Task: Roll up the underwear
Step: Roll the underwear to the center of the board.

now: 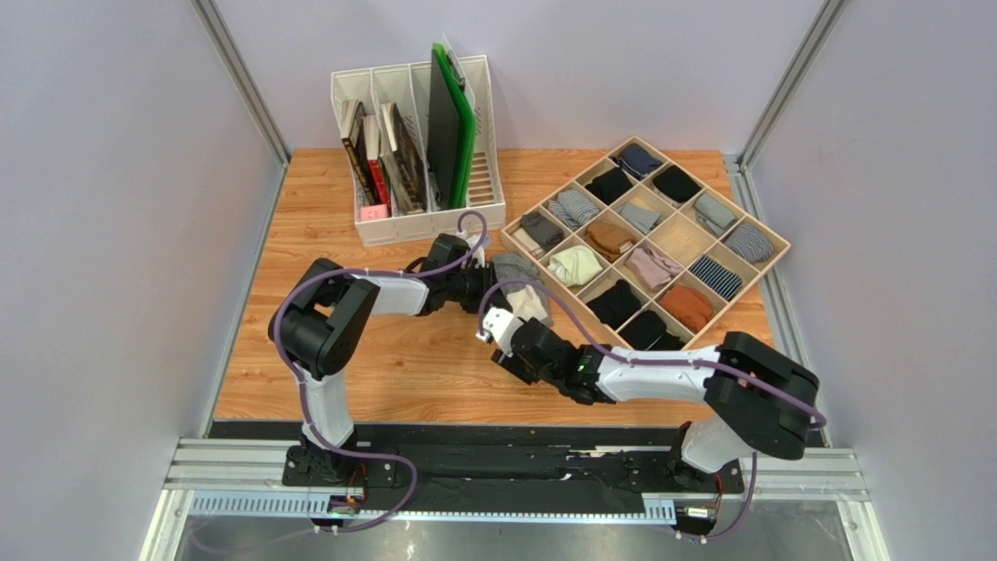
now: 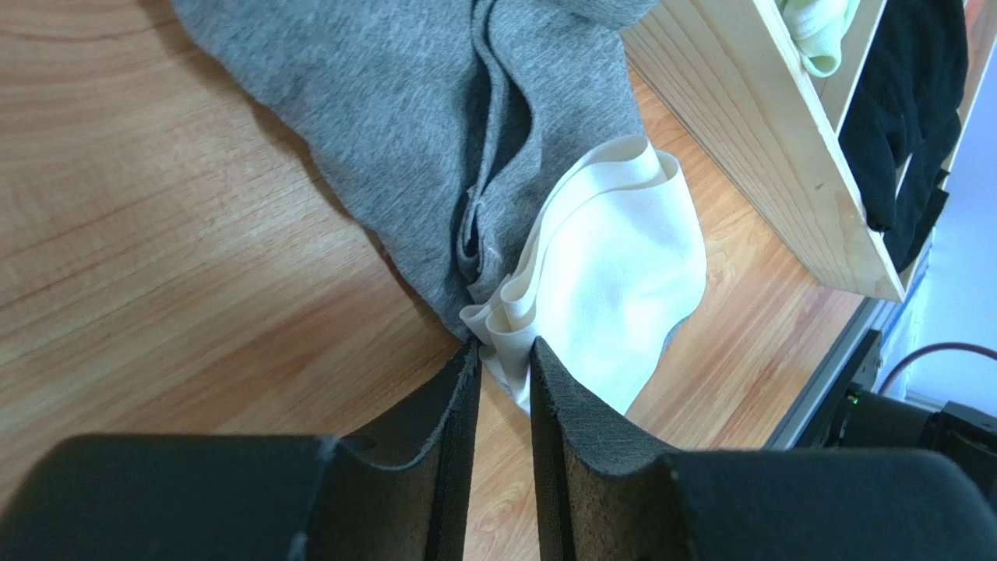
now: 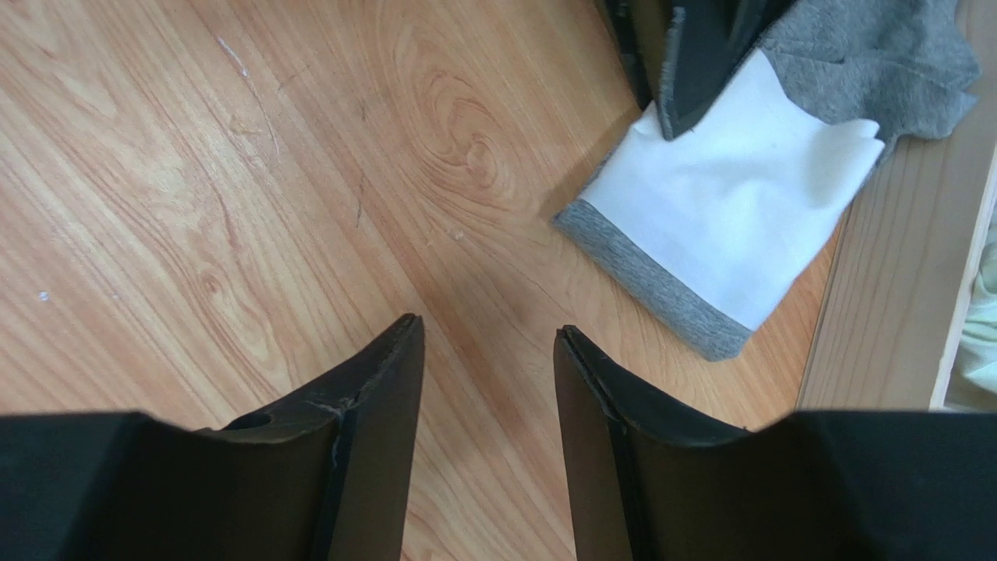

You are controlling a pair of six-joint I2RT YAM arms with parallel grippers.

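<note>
My left gripper [image 2: 503,351] is narrow, pinching the white waistband [image 2: 609,269] of the underwear [image 2: 468,105]. The garment lies mid-table [image 3: 234,175], tight beside the sock tray [image 2: 749,129] wall. Its long axis runs along that wall, grey body pointing away from my left jaws. My right gripper [image 3: 486,333] is parted and empty over the wood, with the garment ahead and to its right. I reckon the right has to close in to start the roll.

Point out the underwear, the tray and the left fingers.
underwear [image 2: 398,105], left wrist view, grey knit body.
tray [image 2: 749,129], left wrist view, wooden outer wall.
left fingers [image 2: 573,427], left wrist view, two dark pads.
</note>
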